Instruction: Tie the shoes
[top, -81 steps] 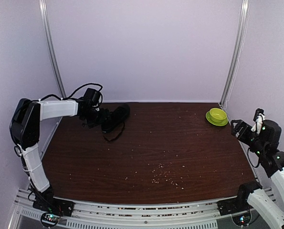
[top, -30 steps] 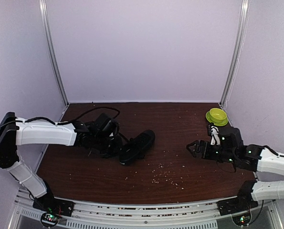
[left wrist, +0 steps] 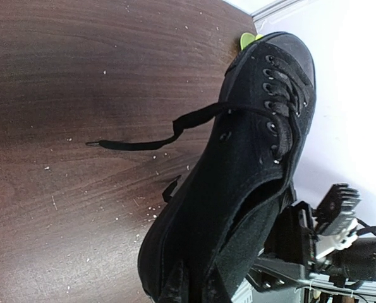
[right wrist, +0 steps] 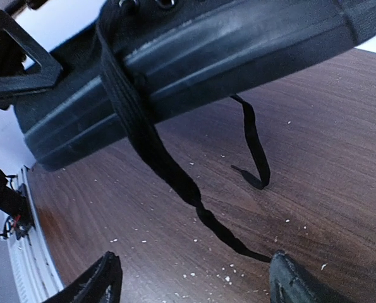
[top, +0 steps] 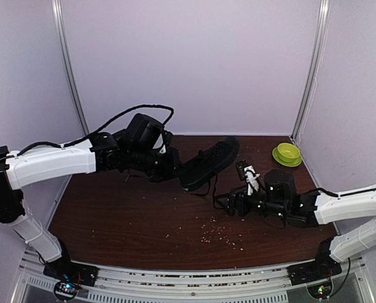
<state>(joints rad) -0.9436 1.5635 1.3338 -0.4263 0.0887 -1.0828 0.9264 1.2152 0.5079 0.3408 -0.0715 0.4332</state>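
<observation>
The black shoe [top: 210, 163] hangs tilted above the table, toe up toward the back right. My left gripper [top: 173, 169] is shut on its heel end. In the left wrist view the shoe [left wrist: 238, 170] fills the frame and its heel hides my fingers. One thin black lace [left wrist: 151, 140] trails off its side. My right gripper [top: 222, 203] sits low just under and in front of the shoe. In its wrist view the right gripper [right wrist: 194, 284] is open, the sole [right wrist: 206, 57] overhead. A lace [right wrist: 169, 173] hangs between the fingers, its tip in the air beside the right finger [right wrist: 292, 281].
A green bowl [top: 287, 154] stands at the back right of the dark wooden table [top: 112, 214]. White crumbs [top: 216, 233] lie scattered near the front middle. A second lace end [right wrist: 254, 142] dangles in the air under the shoe.
My left arm has lifted the shoe off the table and carried it right and back. My right gripper has moved left, under the shoe, and its fingers have narrowed a little.
</observation>
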